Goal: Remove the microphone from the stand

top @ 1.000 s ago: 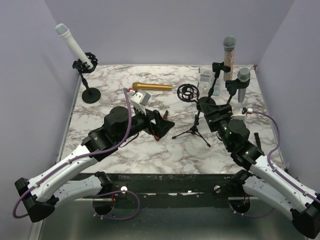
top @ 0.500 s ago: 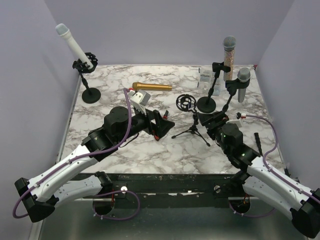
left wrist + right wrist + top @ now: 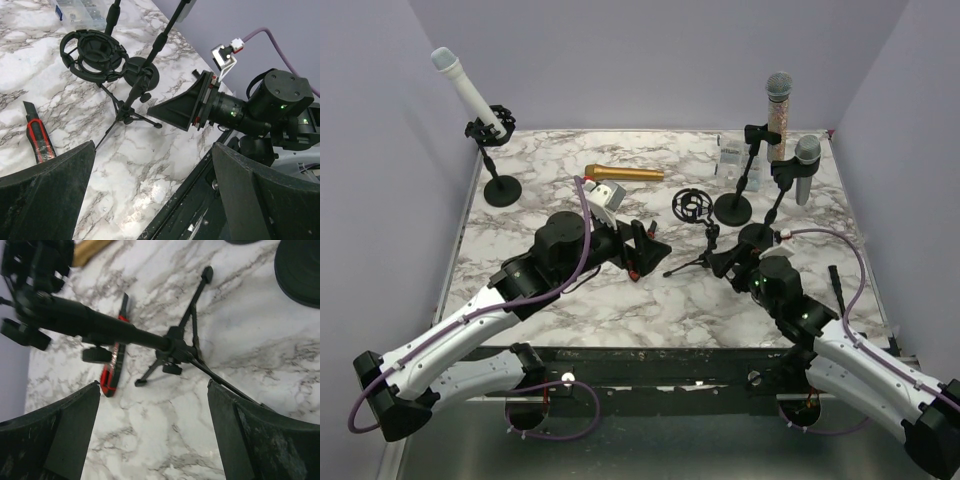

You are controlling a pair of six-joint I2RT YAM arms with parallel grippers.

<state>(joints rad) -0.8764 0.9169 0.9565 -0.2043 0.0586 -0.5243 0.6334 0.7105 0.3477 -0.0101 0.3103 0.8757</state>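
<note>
1. Sitting in clips on upright stands, three microphones could be the one meant. A grey microphone (image 3: 805,160) and a glitter-bodied microphone (image 3: 778,108) stand at the far right of the marble table (image 3: 500,235), and a white microphone (image 3: 460,85) stands at its far left corner.
2. A gold microphone (image 3: 625,174) lies flat on the marble behind the tripod stand (image 3: 705,258), whose shock mount (image 3: 692,204) is empty.
3. The right gripper (image 3: 152,386) hovers low just beside the tripod's legs, jaws spread with nothing between them. The left gripper (image 3: 153,150) faces the tripod from the other side, jaws spread wide and empty. A box cutter (image 3: 37,140) lies near it.
4. This looks like the approach step, since no clipped microphone is touched. The next move likely calls for the right gripper closing low down at the tripod stand. A gripper would later draw the microphone out along the clip while the stand keeps upright.
5. Which microphone is intended cannot be told. The clips are too small to judge, and neither wrist view shows a clipped microphone.
</note>
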